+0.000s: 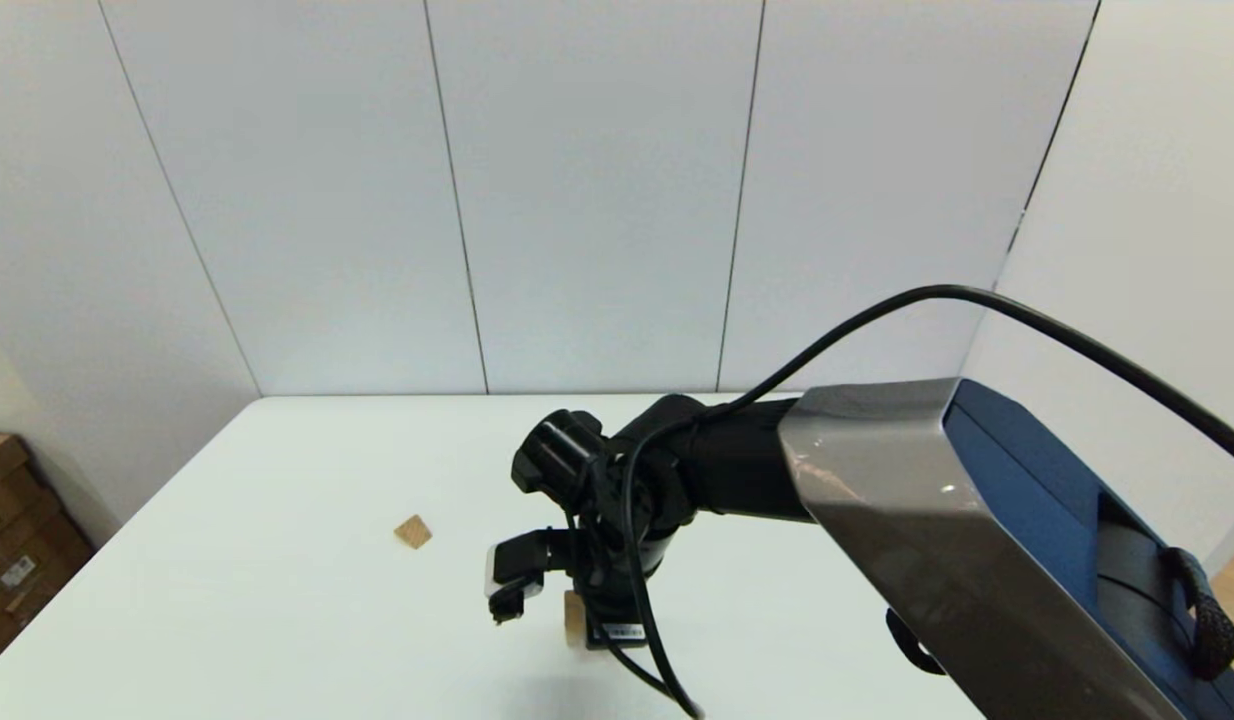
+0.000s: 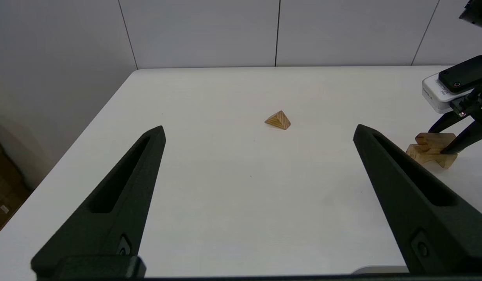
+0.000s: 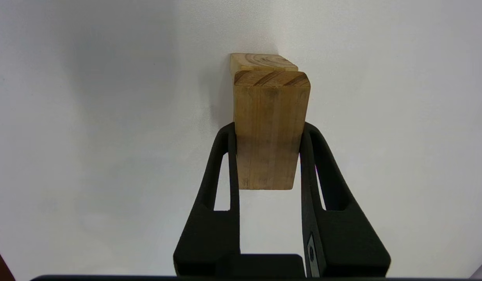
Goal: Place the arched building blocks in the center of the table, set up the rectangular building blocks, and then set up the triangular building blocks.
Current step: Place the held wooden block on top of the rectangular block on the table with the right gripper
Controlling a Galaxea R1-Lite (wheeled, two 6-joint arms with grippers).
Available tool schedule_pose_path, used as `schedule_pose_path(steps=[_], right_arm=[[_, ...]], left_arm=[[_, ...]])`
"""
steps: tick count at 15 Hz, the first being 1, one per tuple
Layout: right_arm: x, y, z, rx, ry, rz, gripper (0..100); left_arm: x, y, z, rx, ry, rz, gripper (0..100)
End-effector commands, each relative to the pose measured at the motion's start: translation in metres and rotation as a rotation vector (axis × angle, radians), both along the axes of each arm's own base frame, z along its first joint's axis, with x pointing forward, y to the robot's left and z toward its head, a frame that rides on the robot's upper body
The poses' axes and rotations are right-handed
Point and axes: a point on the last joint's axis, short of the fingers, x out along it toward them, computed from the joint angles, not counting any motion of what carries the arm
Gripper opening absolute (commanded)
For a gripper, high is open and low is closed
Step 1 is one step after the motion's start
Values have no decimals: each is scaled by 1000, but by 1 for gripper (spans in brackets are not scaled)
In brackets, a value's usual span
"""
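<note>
My right gripper (image 3: 269, 128) points down over the middle of the table (image 1: 277, 620) and is shut on the rectangular block (image 3: 270, 128), gripping its two long sides. Just beneath that block's far end lies the arched block (image 3: 260, 61), close to or touching it; I cannot tell which. The left wrist view shows the same pair of blocks (image 2: 431, 150) under the right gripper's fingers (image 2: 465, 138). The triangular block (image 1: 413, 531) rests alone on the table to the left, ahead of my open, empty left gripper (image 2: 259, 128). The head view does not show the left gripper.
Cardboard boxes (image 1: 7, 540) stand on the floor past the table's left edge. Grey wall panels (image 1: 597, 200) close off the table's far side. The right arm's black cable (image 1: 637, 600) hangs by its wrist.
</note>
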Motion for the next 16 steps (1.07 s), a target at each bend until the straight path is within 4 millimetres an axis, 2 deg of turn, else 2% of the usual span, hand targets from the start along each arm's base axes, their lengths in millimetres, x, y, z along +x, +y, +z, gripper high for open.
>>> schedule_pose_path(steps=[1, 16], right_arm=[[0, 0, 0, -4, 0, 5, 0], [0, 0, -2, -9, 1, 9, 0]], left_arm=[[0, 0, 0, -1, -1, 1, 100], [0, 0, 0, -1, -1, 0, 100]])
